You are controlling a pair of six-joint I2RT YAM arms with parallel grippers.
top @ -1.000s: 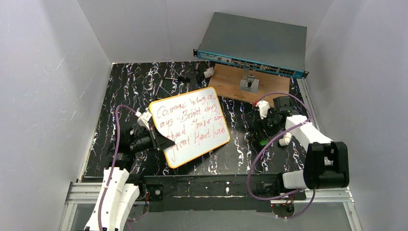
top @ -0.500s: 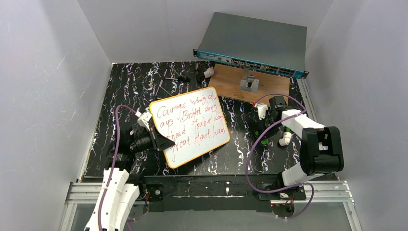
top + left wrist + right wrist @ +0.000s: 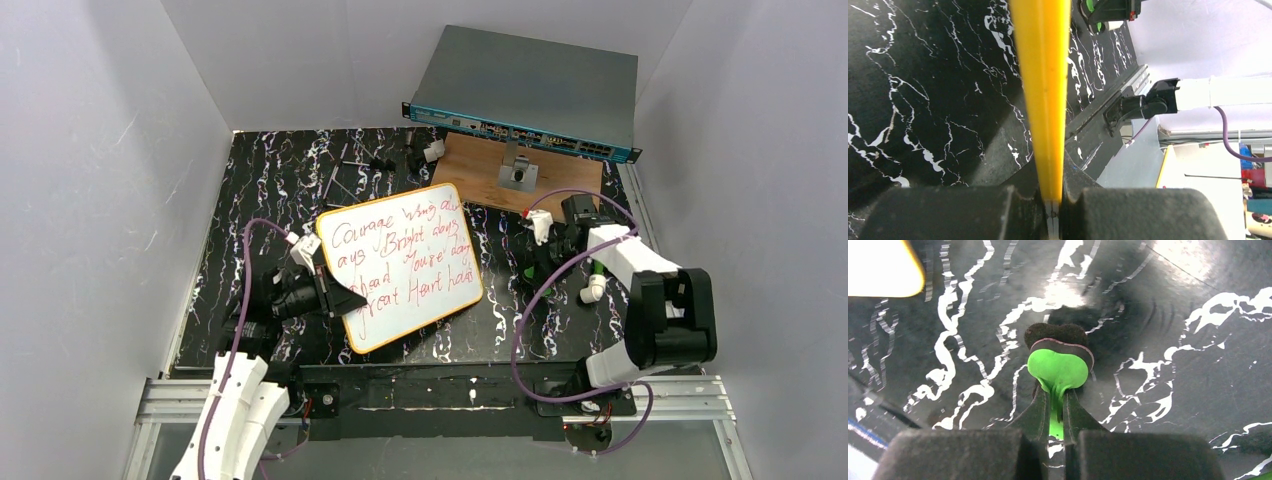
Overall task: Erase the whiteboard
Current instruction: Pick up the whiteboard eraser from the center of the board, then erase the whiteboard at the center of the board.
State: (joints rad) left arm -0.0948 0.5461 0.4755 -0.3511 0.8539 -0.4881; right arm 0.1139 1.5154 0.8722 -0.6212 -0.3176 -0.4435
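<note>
The whiteboard [image 3: 408, 262] is found at the middle of the table [image 3: 260, 190]. It is turned at an angle, so that its far right corner lies near the near left corner of the wooden board [image 3: 470, 172]. Red handwritten lines are seen across the white face from the far edge to the near edge.

The left end effector [image 3: 335, 297] is placed at the near left edge of the whiteboard. In the left wrist view its fingers [image 3: 948, 210] are closed narrowly upon the orange-yellow frame, which is seen edge-on. The gripped edge is raised off the table.

The right end effector [image 3: 537, 265] is positioned to the right of the whiteboard, apart from it, over bare table. In the right wrist view its jaws are clamped upon the green handle of an eraser [image 3: 1058, 367], the dark felt pad of which is directed toward the table. Contact between pad and table cannot be confirmed. A rounded corner of the whiteboard is recorded at the upper left of that view, well apart from the eraser.

At the far side a grey network switch [image 3: 530, 90] with a teal front is propped over the far edge of the wooden board. Purple cables [image 3: 530, 320] are routed along both arms.
</note>
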